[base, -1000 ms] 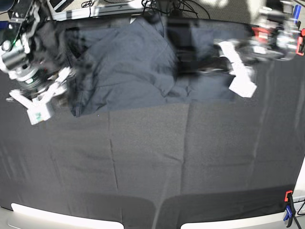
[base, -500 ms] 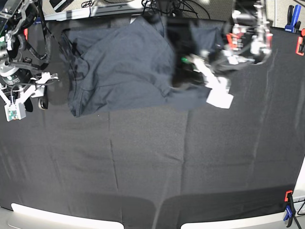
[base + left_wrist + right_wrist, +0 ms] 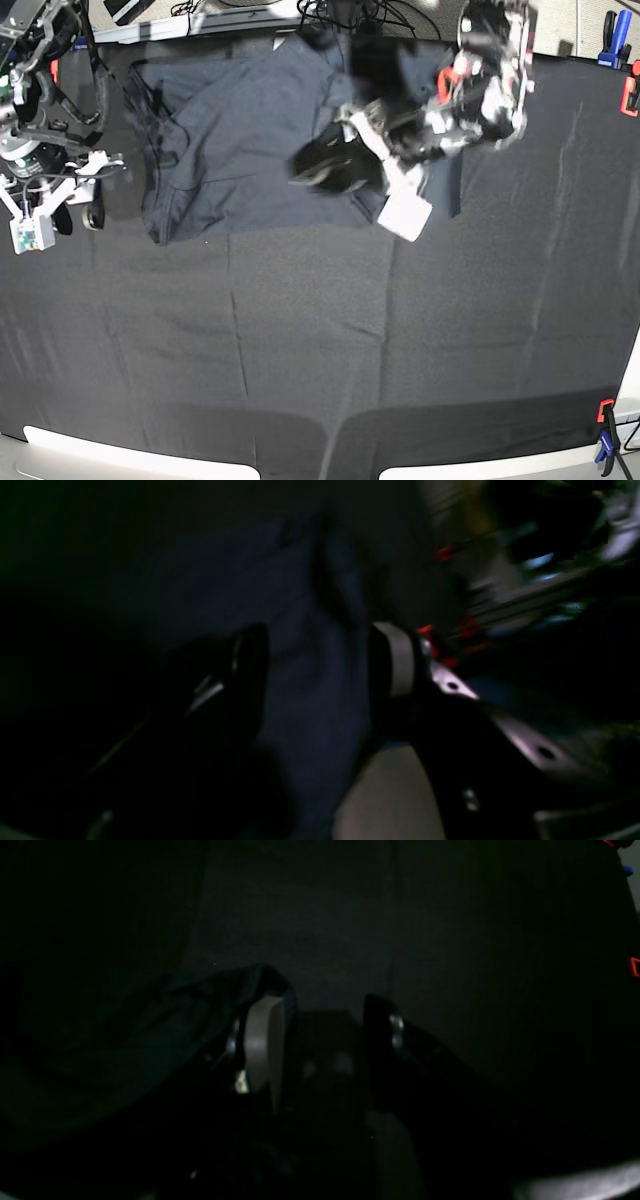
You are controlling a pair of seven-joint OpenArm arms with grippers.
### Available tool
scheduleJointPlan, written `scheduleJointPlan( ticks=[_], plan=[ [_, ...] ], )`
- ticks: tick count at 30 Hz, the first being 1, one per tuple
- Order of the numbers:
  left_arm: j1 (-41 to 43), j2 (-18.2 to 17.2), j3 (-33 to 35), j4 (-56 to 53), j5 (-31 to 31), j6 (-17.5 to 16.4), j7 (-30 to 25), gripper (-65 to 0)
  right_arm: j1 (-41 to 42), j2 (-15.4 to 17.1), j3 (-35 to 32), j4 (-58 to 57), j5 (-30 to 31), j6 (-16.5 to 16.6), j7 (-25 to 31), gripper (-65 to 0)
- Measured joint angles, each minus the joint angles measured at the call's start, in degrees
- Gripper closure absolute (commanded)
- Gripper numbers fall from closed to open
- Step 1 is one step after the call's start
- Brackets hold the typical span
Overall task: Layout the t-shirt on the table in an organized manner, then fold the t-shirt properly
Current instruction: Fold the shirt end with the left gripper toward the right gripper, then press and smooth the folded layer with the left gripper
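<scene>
The dark grey t-shirt lies crumpled along the far side of the table. My left gripper hangs over the shirt's right half, blurred by motion. In the left wrist view the left gripper is open, and shirt cloth shows beneath the gap. Off the shirt's left edge, my right gripper stands open above the table. The right wrist view shows the right gripper with nothing between its fingers and a shirt edge to its left.
Red and blue clamps sit at the near right corner and the far right edge. Cables lie behind the table's far edge. A white rim runs along the front.
My left gripper swept left across the shirt and its jaws came apart. The shirt's right side now lies further left. The right gripper drew away from the shirt's left edge, then stayed still.
</scene>
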Motion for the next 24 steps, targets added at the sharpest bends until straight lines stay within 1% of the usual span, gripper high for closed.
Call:
scheduleJointPlan(
  ticks=[1,2,6,7,8,10,13,14,17,19,20,24],
  plan=[
    [-0.4,0.0,0.0,0.5,-2.3,-1.9,1.0,-29.4,0.0,0.0,0.0,0.0,0.8,0.0,0.0,-25.6],
    [-0.7,0.0,0.0,1.6,-2.7,-2.7,2.3,-29.4,0.0,0.0,0.0,0.0,0.7,0.0,0.0,-25.6],
    [-0.5,0.0,-2.8,7.0,-2.4,-3.1,12.1,-29.4,-0.2,0.0,0.0,0.0,0.6,0.0,-0.2,-25.6],
    [-0.2,-0.2,-3.7,8.3,-2.4,-3.1,13.8,-29.4,-0.4,0.0,0.0,0.0,0.5,0.0,-0.2,-25.6],
    [0.2,-0.4,-4.7,9.3,-2.4,-3.1,14.4,-29.4,-0.9,0.0,0.0,0.0,0.5,0.0,-0.2,-25.6],
    [1.9,-0.7,-7.0,10.6,0.5,-3.2,14.2,-29.4,-2.2,0.0,0.0,0.0,0.5,0.2,-0.2,-25.6],
    [6.2,-1.3,-9.0,10.4,9.7,-3.1,13.9,-29.4,-4.0,0.0,0.1,0.0,0.3,0.6,-0.4,-25.6],
    [7.8,-1.4,-9.0,10.3,11.2,-3.1,13.3,-29.4,-4.1,0.0,0.1,0.0,0.3,0.6,-0.4,-25.6],
    [12.0,-1.0,-8.6,10.3,12.5,-3.1,8.7,-29.4,-3.8,0.0,0.0,0.0,0.3,0.6,-0.4,-25.6],
    [13.4,-0.8,-8.6,10.4,15.3,-3.2,7.3,-29.4,-3.7,0.0,0.0,0.0,0.3,0.6,-0.4,-25.6],
    [14.0,-0.8,-8.6,10.4,17.0,-3.1,7.4,-29.4,-3.8,0.0,0.1,0.0,0.3,0.6,-0.4,-25.6],
    [15.9,-1.1,-8.6,10.4,17.0,-3.1,7.5,-29.4,-3.8,0.0,0.0,0.0,0.5,0.6,-0.4,-25.6]
  ],
)
